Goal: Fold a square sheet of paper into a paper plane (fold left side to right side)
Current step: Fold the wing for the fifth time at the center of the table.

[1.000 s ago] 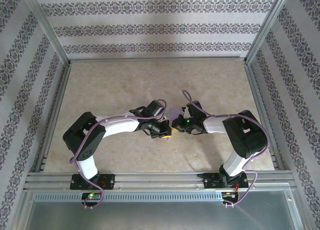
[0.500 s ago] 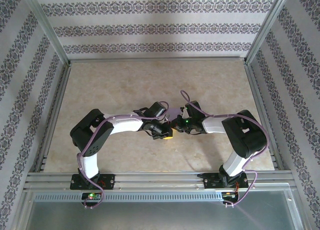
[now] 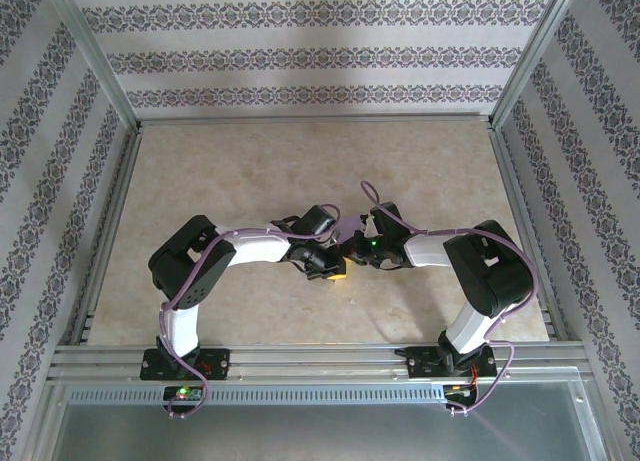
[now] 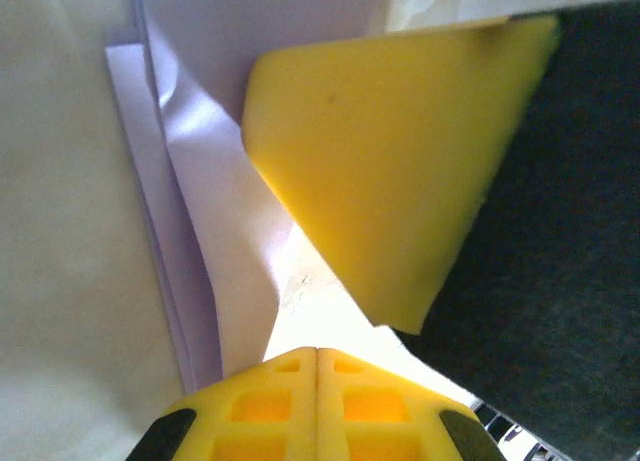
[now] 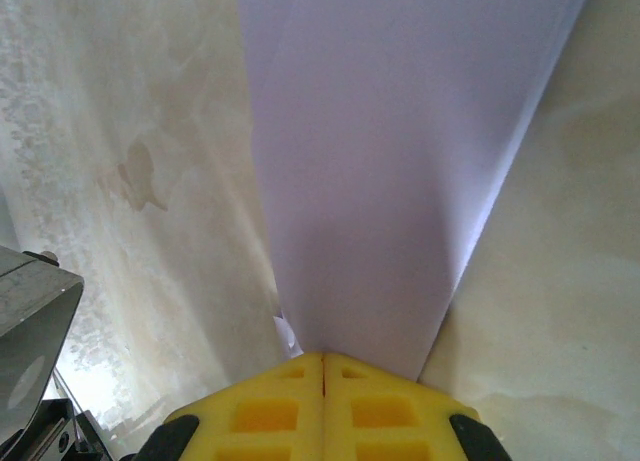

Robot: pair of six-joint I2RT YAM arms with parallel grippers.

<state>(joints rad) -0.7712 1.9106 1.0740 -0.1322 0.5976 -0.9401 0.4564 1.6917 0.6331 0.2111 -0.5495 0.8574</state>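
paper [image 5: 380,161]: lavender | claw pads [image 5: 270,411]: yellow | table [image 3: 300,171]: beige marble

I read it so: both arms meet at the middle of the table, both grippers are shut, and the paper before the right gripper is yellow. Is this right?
Not quite. The paper before the right gripper is lavender-purple, not yellow; the right wrist view shows it. The rest holds: the left gripper is shut too.
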